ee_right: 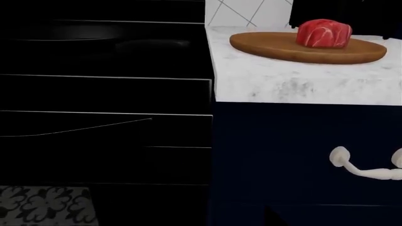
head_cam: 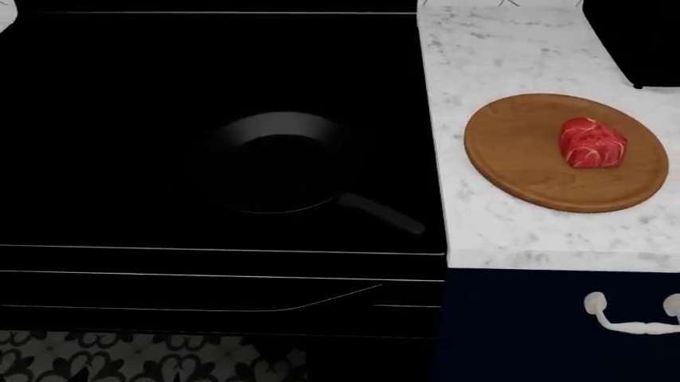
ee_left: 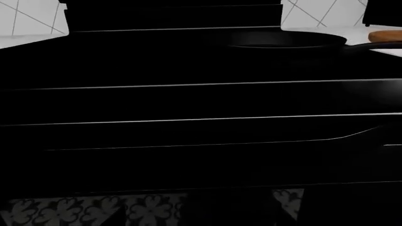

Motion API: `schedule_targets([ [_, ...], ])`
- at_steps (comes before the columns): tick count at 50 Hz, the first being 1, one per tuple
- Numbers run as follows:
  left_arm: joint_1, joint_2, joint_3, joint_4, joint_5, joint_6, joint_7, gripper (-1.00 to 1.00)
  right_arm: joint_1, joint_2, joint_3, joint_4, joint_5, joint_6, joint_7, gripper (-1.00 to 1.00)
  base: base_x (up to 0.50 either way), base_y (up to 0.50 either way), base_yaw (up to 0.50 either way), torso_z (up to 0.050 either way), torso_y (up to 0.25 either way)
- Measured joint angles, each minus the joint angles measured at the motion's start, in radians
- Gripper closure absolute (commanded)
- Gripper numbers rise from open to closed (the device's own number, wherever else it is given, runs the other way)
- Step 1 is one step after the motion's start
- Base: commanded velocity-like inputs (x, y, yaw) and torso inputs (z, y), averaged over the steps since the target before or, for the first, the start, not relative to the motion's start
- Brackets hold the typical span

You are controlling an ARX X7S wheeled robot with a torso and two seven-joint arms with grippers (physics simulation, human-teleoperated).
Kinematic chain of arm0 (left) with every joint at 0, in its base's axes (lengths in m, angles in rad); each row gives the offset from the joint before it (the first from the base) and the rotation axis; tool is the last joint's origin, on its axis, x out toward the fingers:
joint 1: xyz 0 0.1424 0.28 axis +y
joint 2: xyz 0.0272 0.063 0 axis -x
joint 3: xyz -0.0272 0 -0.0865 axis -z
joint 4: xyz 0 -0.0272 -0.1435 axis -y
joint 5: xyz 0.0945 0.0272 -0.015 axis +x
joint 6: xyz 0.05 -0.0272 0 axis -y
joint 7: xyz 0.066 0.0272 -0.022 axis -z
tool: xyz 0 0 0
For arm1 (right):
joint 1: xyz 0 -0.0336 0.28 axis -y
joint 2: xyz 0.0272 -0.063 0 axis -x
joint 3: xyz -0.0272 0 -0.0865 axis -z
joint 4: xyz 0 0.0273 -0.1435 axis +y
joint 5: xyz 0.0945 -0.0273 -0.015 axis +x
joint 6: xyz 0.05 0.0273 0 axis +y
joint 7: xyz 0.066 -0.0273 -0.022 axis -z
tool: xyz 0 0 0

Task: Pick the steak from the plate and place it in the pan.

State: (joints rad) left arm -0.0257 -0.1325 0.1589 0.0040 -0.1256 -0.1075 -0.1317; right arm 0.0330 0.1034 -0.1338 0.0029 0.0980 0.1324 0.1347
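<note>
The steak (head_cam: 592, 142), a red marbled chunk, lies on the right half of the round wooden plate (head_cam: 510, 159) on the white marble counter. The black pan (head_cam: 279, 163) sits on the black stove to the plate's left, its handle (head_cam: 383, 213) pointing towards the counter. The right wrist view shows the steak (ee_right: 323, 33) on the plate (ee_right: 264, 47) from low down. The left wrist view shows the pan (ee_left: 283, 41) and the plate's edge (ee_left: 384, 36). Neither gripper shows in the head view. The wrist views show only dark shapes at their jaws.
The black stove (head_cam: 107, 119) fills the left of the head view. The marble counter (head_cam: 478, 48) stands to its right over a dark blue drawer with a white handle (head_cam: 632, 314). A dark object (head_cam: 638, 40) stands at the counter's back right. Patterned floor tiles (head_cam: 107, 358) lie below.
</note>
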Motion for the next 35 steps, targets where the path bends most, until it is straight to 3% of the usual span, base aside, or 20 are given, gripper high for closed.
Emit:
schedule_targets([
  [8,0.0,-0.023,0.005,0.065,-0.014,-0.064,-0.002,-1.0,0.003,0.019,-0.004,-0.053,0.028,0.049,-0.002,-1.0,0.0,0.0,0.0,0.015,0.002],
  [24,-0.123,-0.193,-0.128,0.701,-0.175,-0.706,-0.037,-1.0,0.183,0.182,0.124,-0.701,0.239,0.703,-0.004,-1.0,0.0,0.0,0.0,0.0,0.0],
  [28,-0.154,-0.22,-0.15,0.79,-0.2,-0.806,-0.045,-1.0,0.219,0.202,0.154,-0.785,0.277,0.798,-0.004,-1.0,0.0,-0.06,0.0,0.0,0.0],
  [35,-0.171,-0.256,-0.184,0.897,-0.231,-0.919,-0.057,-1.0,0.255,0.221,0.192,-0.875,0.326,0.902,-0.002,-1.0,0.0,-0.5,0.0,0.0,0.0],
])
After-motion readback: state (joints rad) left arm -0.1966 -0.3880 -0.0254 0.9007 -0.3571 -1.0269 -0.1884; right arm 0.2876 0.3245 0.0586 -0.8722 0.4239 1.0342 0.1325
